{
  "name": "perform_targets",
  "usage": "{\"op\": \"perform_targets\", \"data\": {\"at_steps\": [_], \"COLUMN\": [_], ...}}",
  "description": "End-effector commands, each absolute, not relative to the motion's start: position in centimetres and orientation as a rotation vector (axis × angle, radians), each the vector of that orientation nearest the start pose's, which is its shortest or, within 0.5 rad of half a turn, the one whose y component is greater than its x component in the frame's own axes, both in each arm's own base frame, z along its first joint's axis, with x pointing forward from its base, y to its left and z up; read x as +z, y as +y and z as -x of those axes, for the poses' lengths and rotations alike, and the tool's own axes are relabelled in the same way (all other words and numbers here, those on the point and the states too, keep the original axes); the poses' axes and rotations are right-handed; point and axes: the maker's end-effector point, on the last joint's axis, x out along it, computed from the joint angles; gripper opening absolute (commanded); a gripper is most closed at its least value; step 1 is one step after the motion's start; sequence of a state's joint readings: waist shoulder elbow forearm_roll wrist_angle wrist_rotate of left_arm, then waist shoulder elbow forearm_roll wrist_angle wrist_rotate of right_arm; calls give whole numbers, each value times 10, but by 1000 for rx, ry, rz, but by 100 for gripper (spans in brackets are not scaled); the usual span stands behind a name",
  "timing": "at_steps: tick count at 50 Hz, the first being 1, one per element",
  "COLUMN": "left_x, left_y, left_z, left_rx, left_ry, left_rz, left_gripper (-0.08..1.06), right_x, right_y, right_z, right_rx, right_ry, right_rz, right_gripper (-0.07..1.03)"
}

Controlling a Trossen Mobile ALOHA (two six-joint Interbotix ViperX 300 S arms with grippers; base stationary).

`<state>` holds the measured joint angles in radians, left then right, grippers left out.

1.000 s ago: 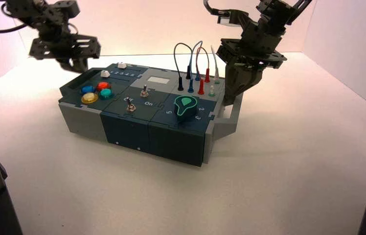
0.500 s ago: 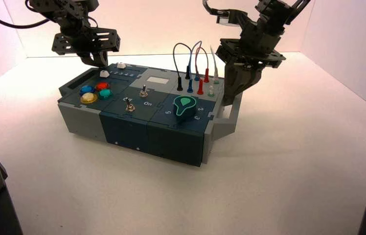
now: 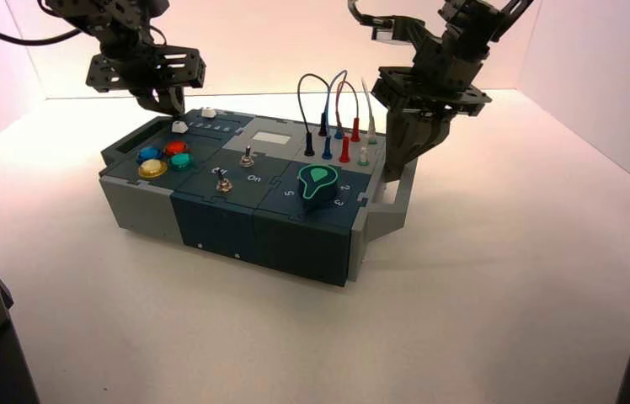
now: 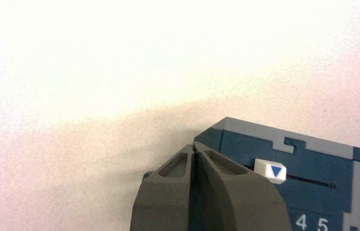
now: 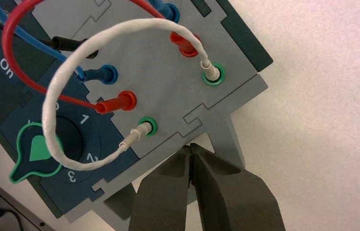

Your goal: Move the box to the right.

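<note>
Pale and bright, the surface (image 3: 236,337) bore the box (image 3: 219,181) near its middle. The left pincer (image 3: 178,108), pressed together, hung at the box's far left corner; the right pincer (image 3: 392,172), also pressed together, was at the right end handle (image 3: 389,215).

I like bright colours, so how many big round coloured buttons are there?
4, grouped on the box's left part: blue, red, yellow, green.

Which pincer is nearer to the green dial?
The right one. The right pincer is at the grey handle on the box's right end, just beyond the dial; the left pincer is at the box's far left corner, across the buttons and switches.
</note>
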<state>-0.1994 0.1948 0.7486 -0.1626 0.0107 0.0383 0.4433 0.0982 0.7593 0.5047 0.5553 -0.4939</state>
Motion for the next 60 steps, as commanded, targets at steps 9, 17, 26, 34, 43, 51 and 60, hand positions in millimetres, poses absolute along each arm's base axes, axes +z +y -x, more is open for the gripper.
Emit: {"op": "perform_targets", "data": {"at_steps": [9,17,26,34,43,51,60], "left_x": [42,41,41,46,50,50,48], "left_y": [-81,-79,-78,-76,-67,-56,-54], "left_z": [-391,-389,-387,-386,-383,-378,-373], "left_rx": [-136,-137,-135,-132,-115,-95,-98], "left_ry": [908,914,913,903,898,898,908], "left_rz": [19,13,12,15,22,23,8], "left_gripper": [-3,-3,-3,-3,-3,-3,-3], "right_x": [34,34,34,35,33,39,59], "right_y": [169,168,166,164,150,135,116], "right_z": [-283,-285,-286,-290,-298,-307,-323], "right_rx": [594,591,587,571,512,462,407], "right_ry": [1320,1318,1310,1285,1281,1257,1192], "right_rz": [158,162,170,178,150,120,79], "right_gripper": [-2,-2,-2,-2,-2,-2,-2]}}
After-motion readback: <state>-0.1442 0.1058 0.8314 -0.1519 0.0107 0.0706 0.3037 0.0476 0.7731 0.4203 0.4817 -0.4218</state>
